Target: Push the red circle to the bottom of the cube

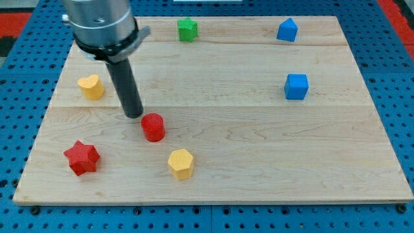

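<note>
Nearest the view's bottom, a yellow hexagon (181, 163) sits on the pale wooden table (259, 168), a little left of the middle. To its left and slightly higher lies a red star (81, 157), near the table's left edge.

Above and between those two stands the red circle (153, 127), a short upright cylinder. My tip (134, 115) rests just beside it, at its upper left, so close that I cannot tell whether the two touch. The dark rod rises from there toward the view's top left, where it enters the grey metal body of the arm (101, 24). There are no fingers on this arm, so nothing is gripped; the rod simply stands on the table.

Left of the rod, at about the same depth, is a yellow heart (91, 86), apart from the rod and close to the left edge.

Far across on the view's right sits the blue cube (296, 86), well apart from the red circle; the circle lies to the cube's left and somewhat lower in the view, not beneath it.

Along the far edge are two more blocks: a green star (187, 29) left of centre, just right of the arm's body, and a blue block (287, 30) with a peaked top, above the cube.
</note>
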Controlling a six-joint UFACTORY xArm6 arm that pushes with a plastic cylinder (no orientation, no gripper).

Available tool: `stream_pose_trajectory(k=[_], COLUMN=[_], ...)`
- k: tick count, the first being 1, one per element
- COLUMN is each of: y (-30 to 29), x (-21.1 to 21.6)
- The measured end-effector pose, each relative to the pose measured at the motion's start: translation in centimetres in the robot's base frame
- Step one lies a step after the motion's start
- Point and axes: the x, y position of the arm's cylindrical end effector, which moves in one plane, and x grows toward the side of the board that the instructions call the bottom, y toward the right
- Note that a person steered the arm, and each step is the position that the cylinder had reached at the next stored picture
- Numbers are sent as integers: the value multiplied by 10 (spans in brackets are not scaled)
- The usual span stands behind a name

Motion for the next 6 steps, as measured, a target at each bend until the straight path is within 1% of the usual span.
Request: stream_pose_trajectory(k=[1,2,3,4,5,6], y=[49,86,21,-13,-3,77], x=[7,1,-23,-6,28,55])
